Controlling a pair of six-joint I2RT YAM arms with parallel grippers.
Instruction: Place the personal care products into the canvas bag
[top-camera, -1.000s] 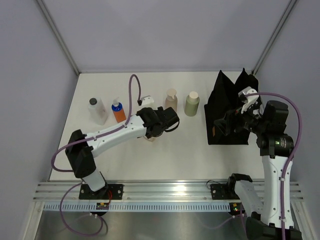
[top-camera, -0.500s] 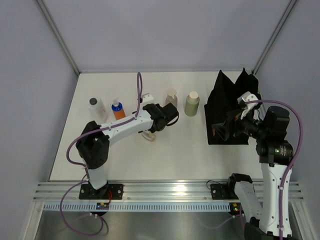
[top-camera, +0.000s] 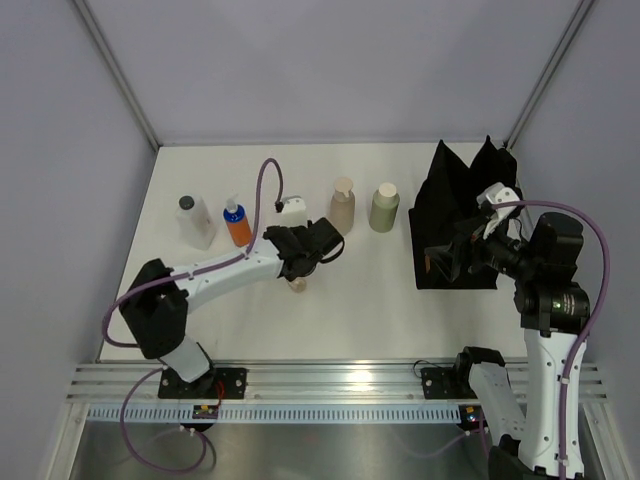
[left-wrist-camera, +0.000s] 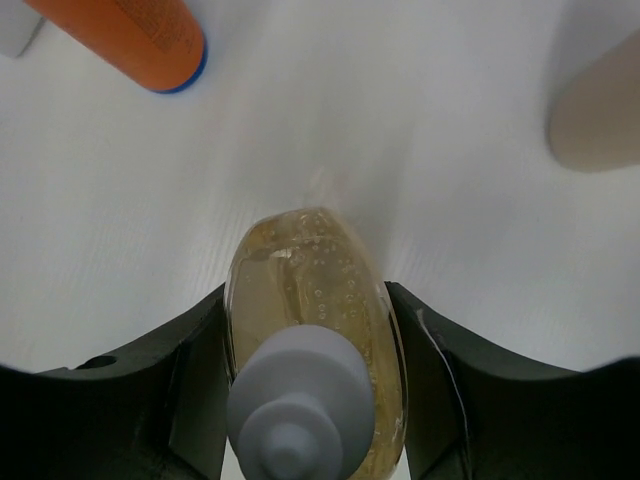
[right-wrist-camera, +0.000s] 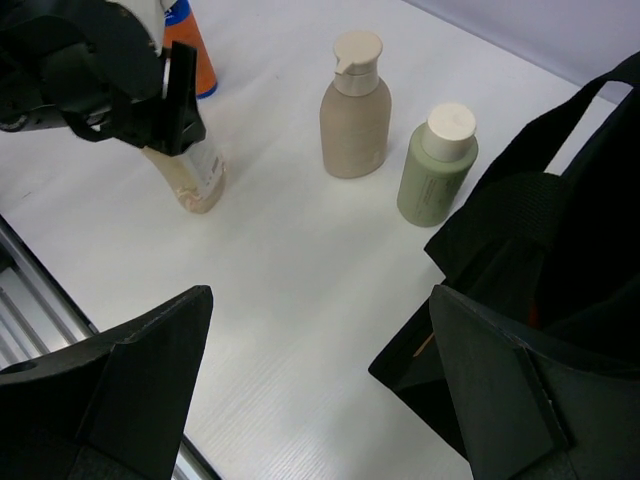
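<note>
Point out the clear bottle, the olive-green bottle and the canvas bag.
clear bottle (left-wrist-camera: 300, 290), left wrist view, on its body beside the grey cap.
olive-green bottle (right-wrist-camera: 432, 180), right wrist view, on its body under the cream cap.
canvas bag (right-wrist-camera: 560, 220), right wrist view, on its black fabric side.

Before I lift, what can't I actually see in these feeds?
- Bag interior: just black in the top and right wrist views, so its contents cannot be told.
- Amber bottle base: hidden by its own body in the left wrist view. From above the left gripper covers most of the bottle.
- Tan bottle: cut off by the right edge of the left wrist view.
</note>
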